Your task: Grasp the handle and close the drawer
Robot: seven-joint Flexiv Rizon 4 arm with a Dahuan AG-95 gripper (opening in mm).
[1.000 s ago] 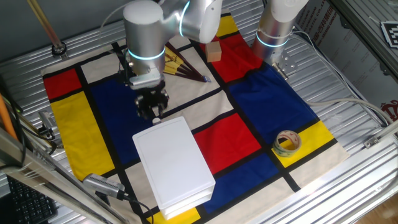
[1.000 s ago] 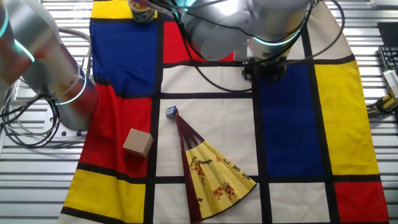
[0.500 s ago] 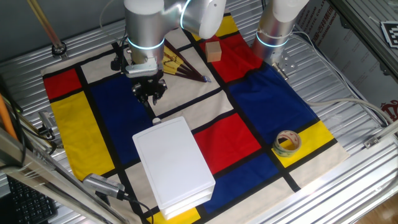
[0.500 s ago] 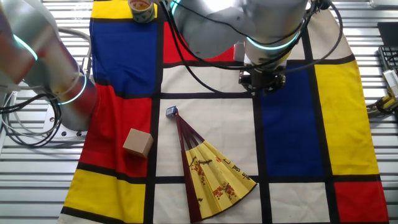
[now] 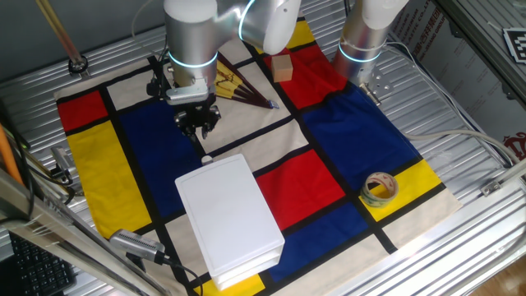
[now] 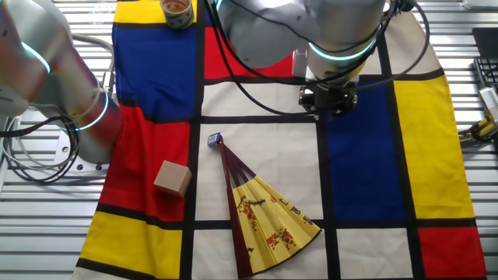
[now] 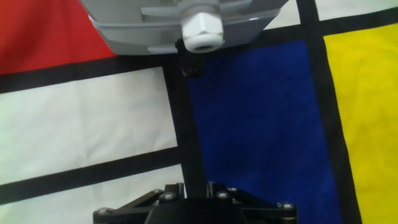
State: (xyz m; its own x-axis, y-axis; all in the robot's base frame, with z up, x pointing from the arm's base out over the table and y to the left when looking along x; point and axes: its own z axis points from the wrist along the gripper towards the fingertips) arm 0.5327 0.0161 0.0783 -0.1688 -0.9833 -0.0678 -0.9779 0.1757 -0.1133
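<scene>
White drawer (image 5: 230, 214) on red, blue, yellow and cream cloth (image 5: 345, 140) with black lines; seemingly yellow-patterned fan (image 6: 264, 214).

Lighting even, bright, diffuse overhead; colours well saturated. Soft, short shadow beside white box (image 5: 230, 215), on its near side. Mild specular streaks on ribbed metal bench (image 5: 460, 107) around cloth (image 5: 353, 140). Both fixed views sharp. Hand view: cloth in fair focus; grey housing (image 7: 180, 22) at top close, slightly soft, bright sheen. No notable edge distortion.
</scene>
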